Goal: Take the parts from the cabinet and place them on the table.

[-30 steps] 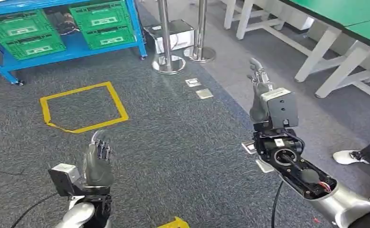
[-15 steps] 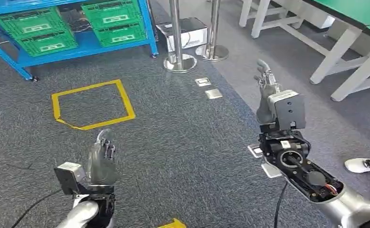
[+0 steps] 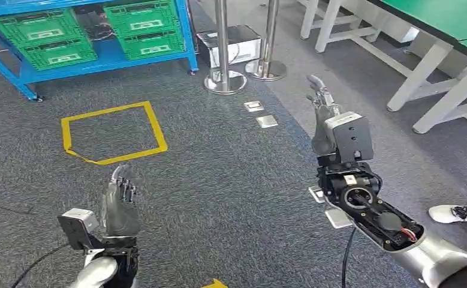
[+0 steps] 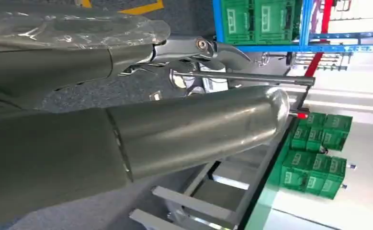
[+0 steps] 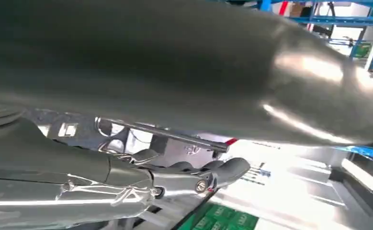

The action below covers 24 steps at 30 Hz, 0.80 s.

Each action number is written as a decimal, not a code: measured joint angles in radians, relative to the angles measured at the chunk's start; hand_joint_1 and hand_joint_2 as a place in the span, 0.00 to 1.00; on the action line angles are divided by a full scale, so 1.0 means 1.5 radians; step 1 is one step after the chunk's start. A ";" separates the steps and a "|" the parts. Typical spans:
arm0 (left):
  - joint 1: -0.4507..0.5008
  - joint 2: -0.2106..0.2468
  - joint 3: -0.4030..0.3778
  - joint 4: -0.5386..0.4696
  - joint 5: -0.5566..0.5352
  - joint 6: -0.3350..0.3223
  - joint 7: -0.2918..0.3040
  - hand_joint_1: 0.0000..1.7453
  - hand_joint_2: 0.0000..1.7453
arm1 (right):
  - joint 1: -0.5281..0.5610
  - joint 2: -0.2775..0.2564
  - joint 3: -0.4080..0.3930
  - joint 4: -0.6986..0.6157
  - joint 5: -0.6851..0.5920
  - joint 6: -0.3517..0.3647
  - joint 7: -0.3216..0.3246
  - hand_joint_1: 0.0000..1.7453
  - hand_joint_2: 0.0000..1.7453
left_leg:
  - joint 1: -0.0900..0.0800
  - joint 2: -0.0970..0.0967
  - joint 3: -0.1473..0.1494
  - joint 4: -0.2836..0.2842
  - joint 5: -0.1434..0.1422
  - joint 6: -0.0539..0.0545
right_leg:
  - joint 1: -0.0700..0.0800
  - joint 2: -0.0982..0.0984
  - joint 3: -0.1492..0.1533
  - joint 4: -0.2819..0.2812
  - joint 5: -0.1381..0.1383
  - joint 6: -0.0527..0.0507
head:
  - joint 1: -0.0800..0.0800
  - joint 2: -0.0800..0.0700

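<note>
Both hands are raised over grey carpet and hold nothing. The left hand (image 3: 121, 204) sits low on the left of the head view, fingers straight, pointing up and spread a little. The right hand (image 3: 322, 117) is higher on the right, fingers also extended and apart, empty.

Ahead on the left stands a blue shelf rack (image 3: 180, 30), the cabinet of the task, with four green crates (image 3: 36, 36) on it: two stacked pairs side by side. Whether parts lie inside them cannot be told from here. Between the two pairs lies a dark tangle that is too small to make out.

One square of yellow tape (image 3: 111, 132) is marked on the carpet between the left hand and the rack; its near left corner is peeling. Two shiny steel posts (image 3: 222, 42) on round bases stand right of the rack, with a white box (image 3: 231, 45) behind them. Two small metal floor plates (image 3: 261, 114) lie near the posts, two more beside the right forearm.

The green worktop (image 3: 440, 18) on white legs runs along the upper right edge. A person's white shoe (image 3: 446, 213) rests at the right border. Open carpet stretches between both hands and up to the rack.
</note>
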 joint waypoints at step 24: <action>0.000 0.001 0.000 0.000 0.004 -0.002 -0.001 0.00 0.00 | -0.003 -0.001 0.001 0.001 -0.004 -0.004 -0.007 0.00 0.00 | -0.005 -0.006 0.005 0.003 -0.005 -0.012 | 0.003 0.002 0.018 -0.022 0.007 -0.014 | 0.011 0.000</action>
